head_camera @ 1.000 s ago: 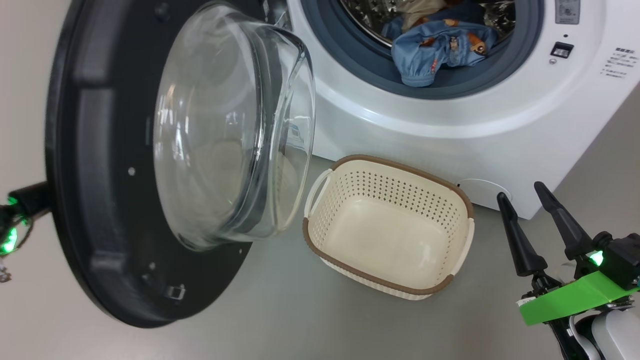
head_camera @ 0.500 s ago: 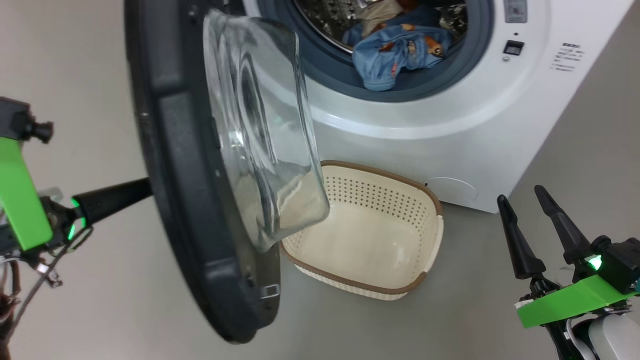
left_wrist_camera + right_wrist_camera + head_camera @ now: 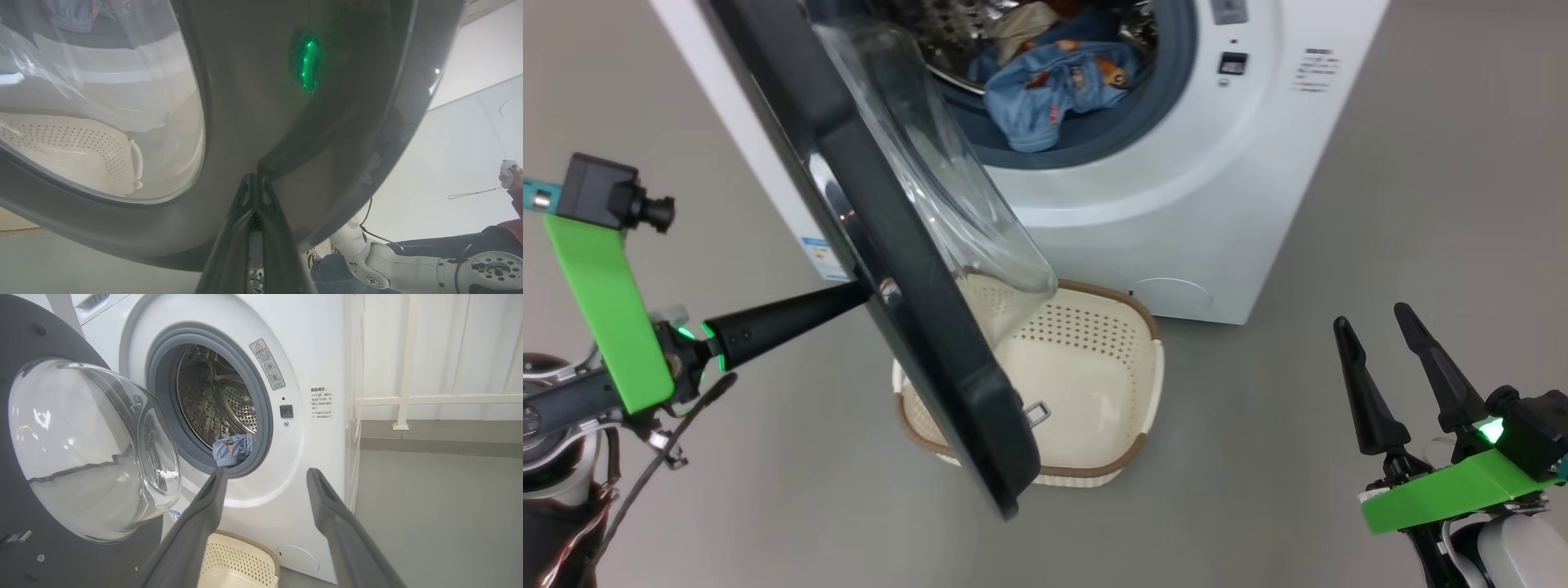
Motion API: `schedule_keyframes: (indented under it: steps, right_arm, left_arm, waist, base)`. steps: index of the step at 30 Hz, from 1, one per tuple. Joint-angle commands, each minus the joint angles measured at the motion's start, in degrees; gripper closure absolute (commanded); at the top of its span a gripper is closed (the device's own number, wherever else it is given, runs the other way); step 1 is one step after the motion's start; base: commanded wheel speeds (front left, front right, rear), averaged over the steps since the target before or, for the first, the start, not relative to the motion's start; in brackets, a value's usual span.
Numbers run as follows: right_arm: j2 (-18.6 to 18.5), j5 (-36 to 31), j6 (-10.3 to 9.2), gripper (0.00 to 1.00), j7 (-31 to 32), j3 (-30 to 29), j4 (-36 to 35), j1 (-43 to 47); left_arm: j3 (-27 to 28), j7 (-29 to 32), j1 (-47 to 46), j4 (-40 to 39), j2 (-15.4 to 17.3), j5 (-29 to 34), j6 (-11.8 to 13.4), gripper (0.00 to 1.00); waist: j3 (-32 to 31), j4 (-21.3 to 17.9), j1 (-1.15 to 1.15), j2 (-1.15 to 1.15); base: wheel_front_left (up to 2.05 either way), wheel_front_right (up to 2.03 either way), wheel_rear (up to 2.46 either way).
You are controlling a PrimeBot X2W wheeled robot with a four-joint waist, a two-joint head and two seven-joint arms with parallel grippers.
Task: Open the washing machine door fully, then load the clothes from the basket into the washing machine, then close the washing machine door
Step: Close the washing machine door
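Clothes [image 3: 1054, 86] in drum [image 3: 212, 396]; basket [image 3: 1078, 327] nr door [image 3: 956, 392].

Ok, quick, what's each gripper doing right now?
Left gripper: shut, holding nothing, tips against the outer side of the washing machine door.
Right gripper: open, empty, touching nothing.

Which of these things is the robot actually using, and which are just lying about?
In use: big white front-loading washing machine, its round black-rimmed glass door, blue printed clothes, cream perforated plastic basket, shut left end effector.
Just there: white railing, person's hand.
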Motion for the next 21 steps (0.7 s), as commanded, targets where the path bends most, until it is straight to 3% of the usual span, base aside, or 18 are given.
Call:
schedule_keyframes:
  steps: [1, 12, 21]
  right_arm:
    - [-0.47, -0.19, 0.42, 0.00, -0.46, 0.62, -1.27, -0.16]
    - [0.59, -0.20, 0.42, 0.00, -0.46, 0.04, -1.43, -0.56]
    - [1.15, -0.19, 0.42, 0.00, -0.46, -0.27, -1.47, -0.39]
  left_arm:
    - [1.95, -0.55, -2.75, -2.00, 1.78, 0.64, -0.36, 1.00]
    - [2.64, -5.28, -5.87, 0.72, -0.18, 3.32, -1.84, 1.00]
    - [3.04, -9.36, -9.09, 4.16, -1.84, 5.13, -2.72, 1.00]
  waist:
    - [0.12, -2.97, 0.00, 0.00]
    - [0.72, -9.78, 0.00, 0.00]
    - [1.27, -12.16, 0.00, 0.00]
  base:
    - [0.00, 0.00, 0.00]
    - [0.00, 0.00, 0.00]
    - [0.00, 0.00, 0.00]
